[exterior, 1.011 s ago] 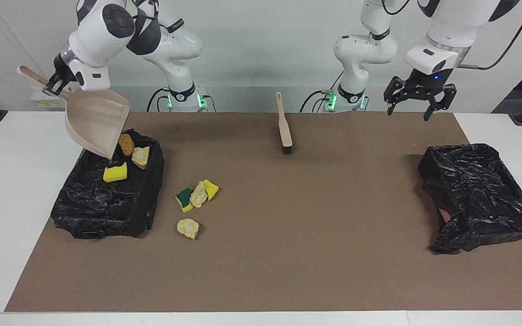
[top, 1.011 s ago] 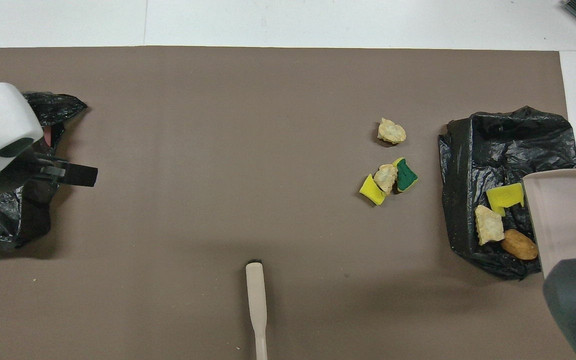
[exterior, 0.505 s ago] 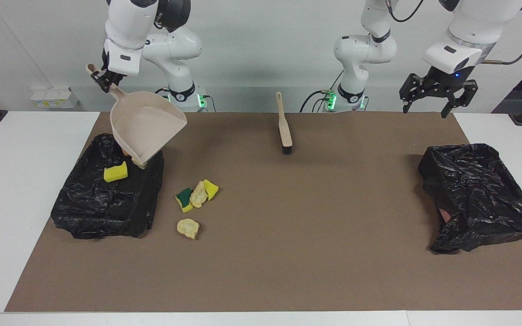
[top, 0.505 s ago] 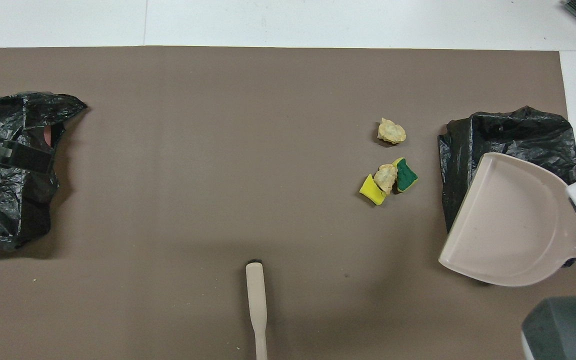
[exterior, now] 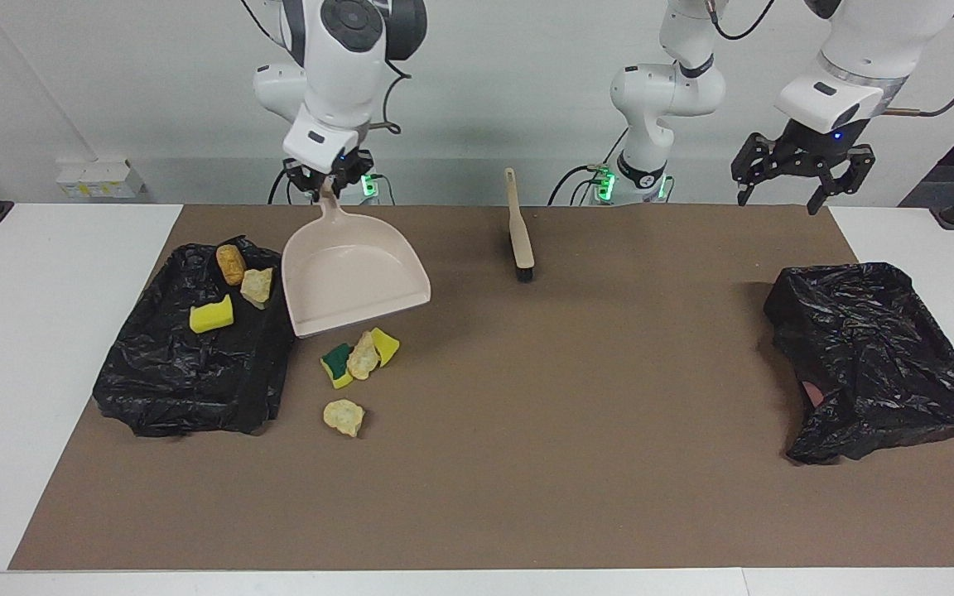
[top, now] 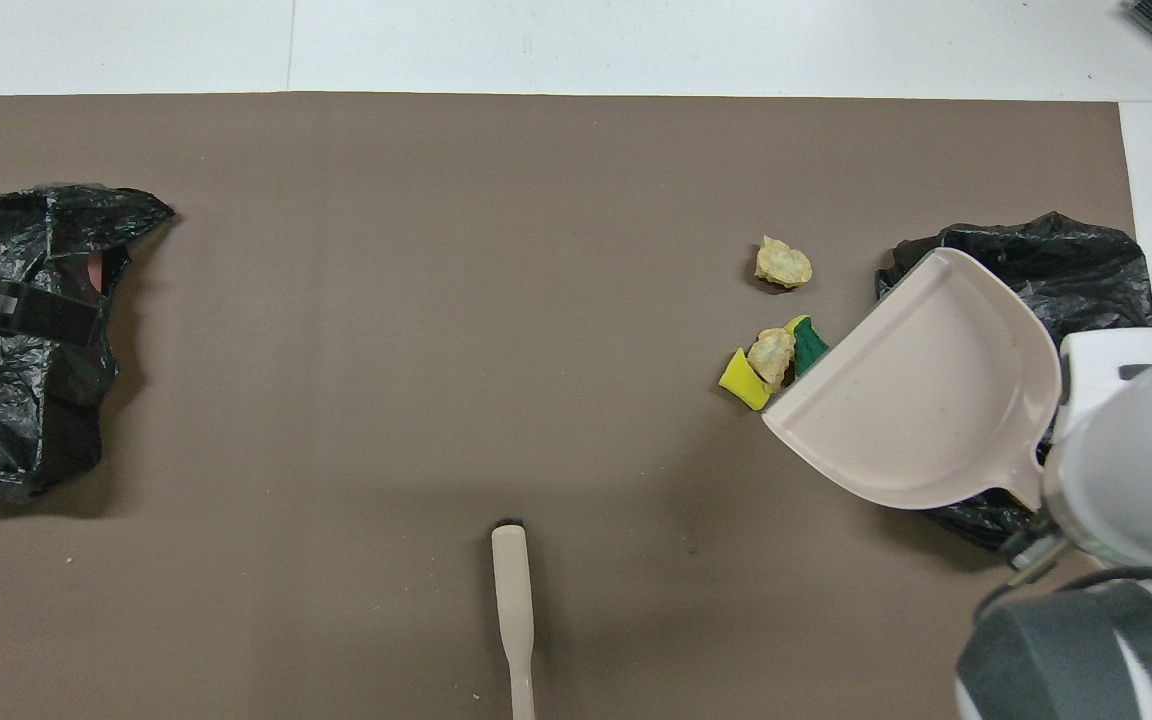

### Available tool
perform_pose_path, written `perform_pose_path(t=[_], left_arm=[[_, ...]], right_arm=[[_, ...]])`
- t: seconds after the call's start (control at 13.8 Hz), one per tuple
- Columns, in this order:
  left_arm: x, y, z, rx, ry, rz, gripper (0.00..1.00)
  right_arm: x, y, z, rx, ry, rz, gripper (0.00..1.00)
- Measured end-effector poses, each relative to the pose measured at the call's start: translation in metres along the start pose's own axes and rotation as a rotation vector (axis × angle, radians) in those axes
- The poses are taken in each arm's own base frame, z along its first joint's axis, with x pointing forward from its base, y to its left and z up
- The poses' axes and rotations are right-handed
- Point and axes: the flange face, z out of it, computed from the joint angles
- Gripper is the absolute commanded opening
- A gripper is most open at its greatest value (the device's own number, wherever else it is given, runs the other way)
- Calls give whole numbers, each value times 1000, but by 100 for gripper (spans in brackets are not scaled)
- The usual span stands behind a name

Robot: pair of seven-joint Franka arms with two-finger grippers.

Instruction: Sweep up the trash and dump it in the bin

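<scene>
Beige dustpan [exterior: 353,277]; yellow-and-green sponge pieces [exterior: 358,357] beside it; black bin bag [exterior: 195,352]; brown mat [exterior: 527,414]; white bench [exterior: 30,331].

Right arm bent forward and down, wrist pointing down, right gripper [exterior: 329,184] clamped on the dustpan [exterior: 350,278] handle. Left arm raised at its own end of the table, left gripper [exterior: 781,197] pointing down, fingers spread wide, holding nothing.

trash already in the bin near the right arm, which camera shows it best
The facing view: three pieces lie in plain sight on the black-bagged bin, beside the dustpan held by the right gripper. In the overhead view the dustpan covers that part of the bin, so none of them show.
</scene>
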Motion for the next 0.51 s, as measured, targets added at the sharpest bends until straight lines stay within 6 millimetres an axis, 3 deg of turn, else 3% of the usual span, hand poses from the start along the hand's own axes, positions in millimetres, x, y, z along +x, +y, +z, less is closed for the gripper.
perform_pose_path(t=[0.22,0.51], left_arm=[[0,-2,0,-1,1,-4,100],[0,-2,0,-1,2,-3,100]], right_arm=[[61,-76,4,82,47,174,0],[119,-149,13,235,125,246,0]])
